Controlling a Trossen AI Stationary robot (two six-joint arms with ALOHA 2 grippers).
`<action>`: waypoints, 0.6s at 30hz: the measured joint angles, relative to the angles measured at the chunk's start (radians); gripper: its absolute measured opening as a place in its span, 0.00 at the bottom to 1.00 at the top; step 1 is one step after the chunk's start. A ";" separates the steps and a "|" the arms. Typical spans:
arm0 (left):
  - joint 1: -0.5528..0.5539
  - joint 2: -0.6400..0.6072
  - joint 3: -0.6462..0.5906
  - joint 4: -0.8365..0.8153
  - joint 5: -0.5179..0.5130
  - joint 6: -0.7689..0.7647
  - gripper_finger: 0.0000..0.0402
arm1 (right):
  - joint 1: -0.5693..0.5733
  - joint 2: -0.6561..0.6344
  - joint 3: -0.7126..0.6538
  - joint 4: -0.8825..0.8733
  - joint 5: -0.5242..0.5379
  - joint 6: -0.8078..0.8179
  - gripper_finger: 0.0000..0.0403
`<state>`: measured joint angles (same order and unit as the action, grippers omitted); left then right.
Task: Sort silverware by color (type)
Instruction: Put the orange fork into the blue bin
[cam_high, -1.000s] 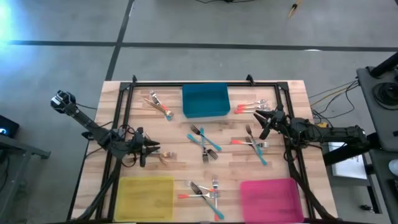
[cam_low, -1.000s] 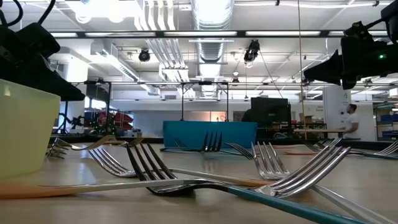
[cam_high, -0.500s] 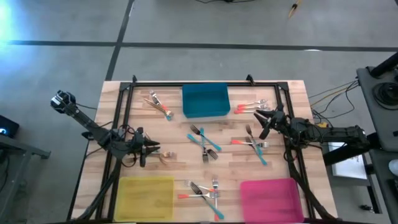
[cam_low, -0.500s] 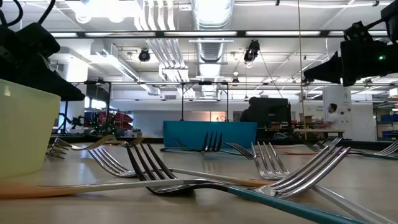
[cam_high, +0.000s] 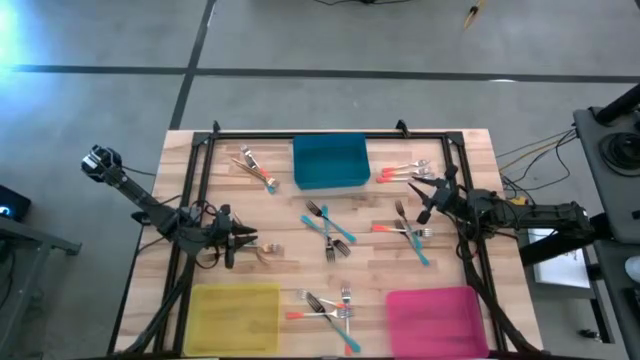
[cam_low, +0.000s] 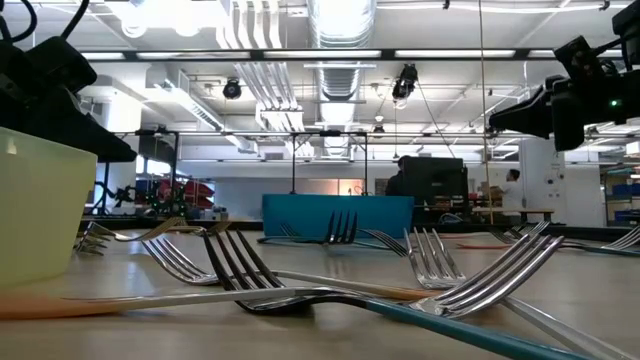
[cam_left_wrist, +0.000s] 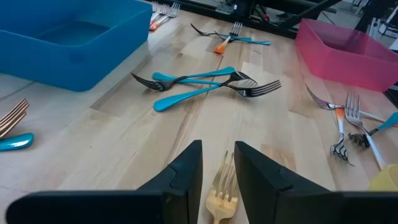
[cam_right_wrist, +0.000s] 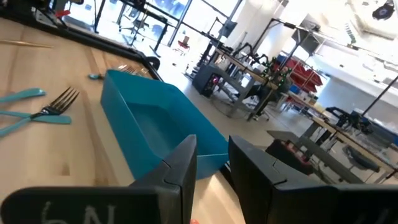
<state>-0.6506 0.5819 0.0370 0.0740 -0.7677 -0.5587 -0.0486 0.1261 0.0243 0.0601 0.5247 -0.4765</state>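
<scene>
With its fingers slightly parted, the left gripper (cam_left_wrist: 217, 177) hovers above and short of a gold fork (cam_left_wrist: 222, 193) lying flat on the bare wood table (cam_high: 280, 215), apparently lined up to pinch it (nothing held yet). Right gripper (cam_high: 428, 196): a narrow gap between the fingers, empty, hovering near red-handled forks (cam_high: 400, 170). Teal-handled forks (cam_left_wrist: 199, 84), slim and glossy, lie crossed at mid-table. Blue bin (cam_high: 330, 161), yellow bin (cam_high: 235, 317), pink bin (cam_high: 436, 320): flat, smooth-walled, at the edges.

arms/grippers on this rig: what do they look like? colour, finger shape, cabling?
Both arms are dark, nearly black. The left gripper and right gripper each have two flat, angular black fingers. The left arm ends in a grey base unit; dark cables run along the right arm.
</scene>
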 joint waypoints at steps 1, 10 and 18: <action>0.000 0.000 0.000 0.000 0.000 0.000 0.19 | 0.000 0.000 0.000 0.001 0.000 0.011 0.21; 0.000 0.000 0.000 0.000 0.000 0.000 0.19 | 0.000 0.002 0.000 0.067 -0.139 0.103 0.21; 0.000 0.000 0.000 0.000 0.000 0.000 0.19 | -0.004 0.002 0.000 0.144 -0.132 0.526 0.21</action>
<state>-0.6506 0.5819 0.0370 0.0740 -0.7677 -0.5591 -0.0528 0.1276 0.0242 0.2039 0.3925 0.0499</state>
